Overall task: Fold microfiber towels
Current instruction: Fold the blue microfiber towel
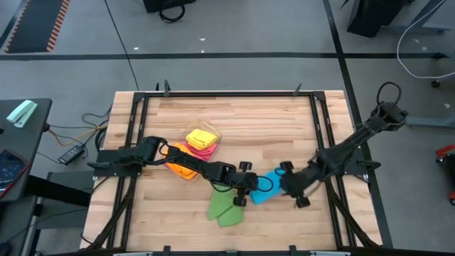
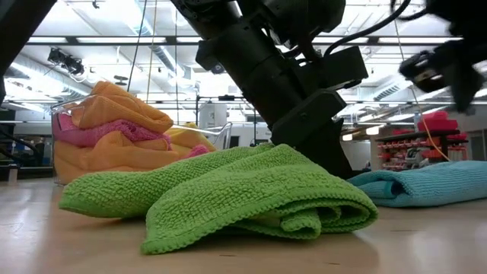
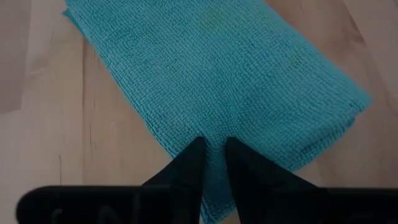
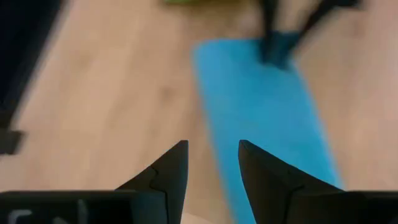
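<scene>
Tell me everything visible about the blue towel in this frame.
The blue towel is a teal, looped microfiber cloth, folded into a flat rectangle on the wooden table, just right of the green towel. The left gripper pinches one edge, bunching a small ridge. The right gripper hovers open off its other side.

Lighting even and bright overhead; the ceiling lights (image 2: 426,72) glare white in the low view. Tabletop (image 1: 234,117) evenly lit, shadows soft and faint. Low view: green towel (image 2: 228,190) sharp, room behind soft. Left wrist view crisp (weave legible) on the blue towel (image 3: 211,81) ahead of the left claw (image 3: 214,152). Right wrist view blurred beyond the right claw (image 4: 212,165).
</scene>
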`<state>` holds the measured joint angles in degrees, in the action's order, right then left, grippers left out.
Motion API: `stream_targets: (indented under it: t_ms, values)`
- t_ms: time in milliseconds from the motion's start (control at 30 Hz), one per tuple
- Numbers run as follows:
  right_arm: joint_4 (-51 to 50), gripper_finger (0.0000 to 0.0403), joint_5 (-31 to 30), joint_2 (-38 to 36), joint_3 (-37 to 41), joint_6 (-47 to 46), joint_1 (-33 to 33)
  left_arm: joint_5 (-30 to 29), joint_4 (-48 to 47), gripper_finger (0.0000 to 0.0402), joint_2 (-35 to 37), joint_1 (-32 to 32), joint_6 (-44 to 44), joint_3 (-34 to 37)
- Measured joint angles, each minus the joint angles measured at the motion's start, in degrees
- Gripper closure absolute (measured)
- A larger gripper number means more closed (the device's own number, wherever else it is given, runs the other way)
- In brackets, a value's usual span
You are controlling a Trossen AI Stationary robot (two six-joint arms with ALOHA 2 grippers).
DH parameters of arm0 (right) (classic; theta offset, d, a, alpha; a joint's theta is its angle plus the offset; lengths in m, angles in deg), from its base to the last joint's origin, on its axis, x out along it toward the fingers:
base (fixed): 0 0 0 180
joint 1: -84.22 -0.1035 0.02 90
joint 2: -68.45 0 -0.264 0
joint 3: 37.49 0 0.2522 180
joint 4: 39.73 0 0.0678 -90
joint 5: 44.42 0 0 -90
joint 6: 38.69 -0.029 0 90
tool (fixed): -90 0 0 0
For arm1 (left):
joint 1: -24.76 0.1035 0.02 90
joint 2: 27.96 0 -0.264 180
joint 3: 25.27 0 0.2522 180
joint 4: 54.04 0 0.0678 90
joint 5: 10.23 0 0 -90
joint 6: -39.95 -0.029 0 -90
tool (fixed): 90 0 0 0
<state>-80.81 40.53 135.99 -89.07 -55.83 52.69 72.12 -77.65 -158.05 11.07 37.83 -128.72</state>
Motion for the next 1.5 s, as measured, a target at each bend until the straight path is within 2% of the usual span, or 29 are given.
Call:
stream_targets:
  t_ms: [233,367,467,833,1100,1233,1367,1500]
  values:
    - [6.3,0.0264,0.02,4.56,3.91,-5.34,-5.52,-0.02,0.96,0.0325,-0.05,0.05,0.01,0.09]
    - [6.69,0.0277,1.9,7.56,5.96,-11.54,-5.72,0.03,1.31,0.0322,-0.07,0.11,0.39,0.09]
    - [6.38,0.0285,4.0,8.46,6.21,-12.81,-5.77,0.07,1.57,0.0326,-0.1,0.18,0.43,0.09]
    - [3.49,0.0311,2.44,9.15,7.18,-16.71,-5.26,0.23,0.52,0.0333,2.16,-0.03,-0.29,-0.65]
    - [-0.92,0.0333,-0.86,8.95,9.0,-19.55,2.41,0.2,-2.21,0.0331,1.95,-0.47,1.97,-0.9]
    - [-1.68,0.0343,-3.94,9.11,8.08,-16.3,7.74,0.11,-1.69,0.0337,1.94,-0.73,1.64,-0.9]
    - [-1.96,0.0348,-10.95,9.23,7.66,-10.14,12.61,0.05,0.19,0.034,1.94,-1.04,0.83,-0.9]
    - [-1.37,0.035,-13.43,9.23,7.58,-4.18,18.99,0.0,1.7,0.0338,1.94,-1.36,-1.34,-0.94]
